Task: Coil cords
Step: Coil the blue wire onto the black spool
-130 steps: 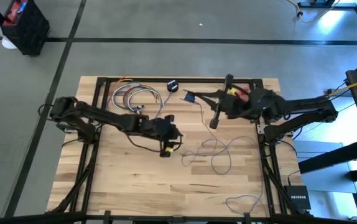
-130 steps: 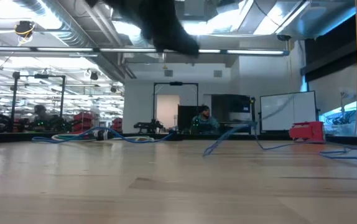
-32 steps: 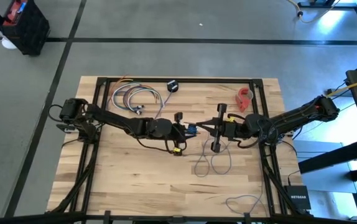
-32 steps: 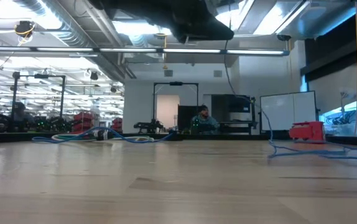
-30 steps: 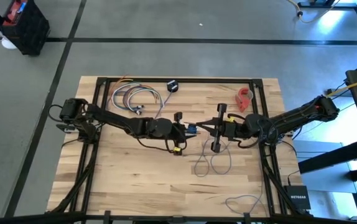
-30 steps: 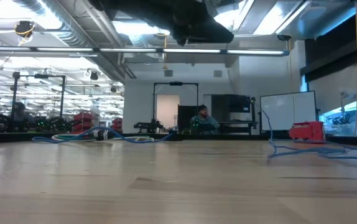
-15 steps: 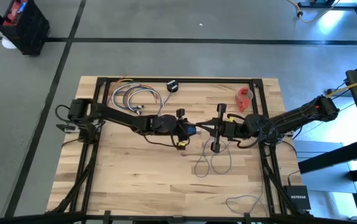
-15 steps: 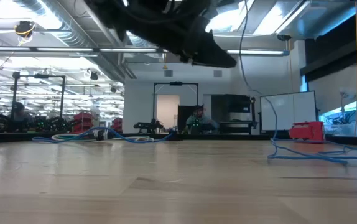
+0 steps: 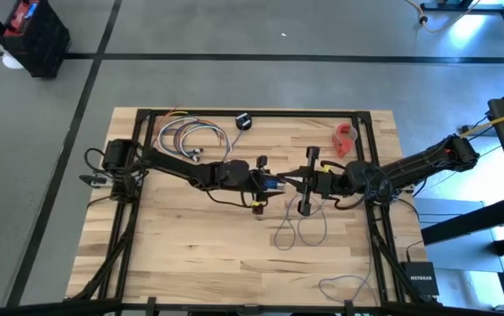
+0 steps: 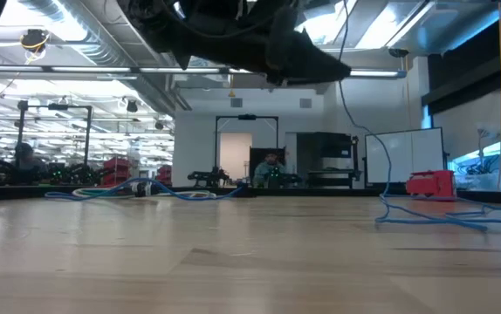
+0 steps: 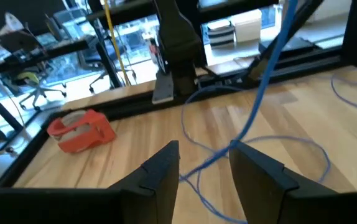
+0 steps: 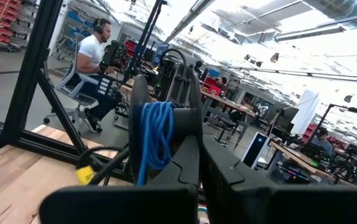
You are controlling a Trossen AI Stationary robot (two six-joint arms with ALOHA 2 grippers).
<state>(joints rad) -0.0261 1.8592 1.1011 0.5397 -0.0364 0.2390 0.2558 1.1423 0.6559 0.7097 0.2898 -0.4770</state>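
Hovering mid-tabletop [image 9: 173, 254], my left claw [image 9: 274, 183] stood released around the cords [image 11: 253, 118]; my right claw [image 9: 298, 183] clenched the coil [image 12: 155, 140]. Loose loops could've slipped free.

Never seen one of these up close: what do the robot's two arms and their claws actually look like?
Both arms are dark, slim and jointed, with thin black cables along them. The left gripper and right gripper each end in two flat dark jaws, with small yellow markings nearby.
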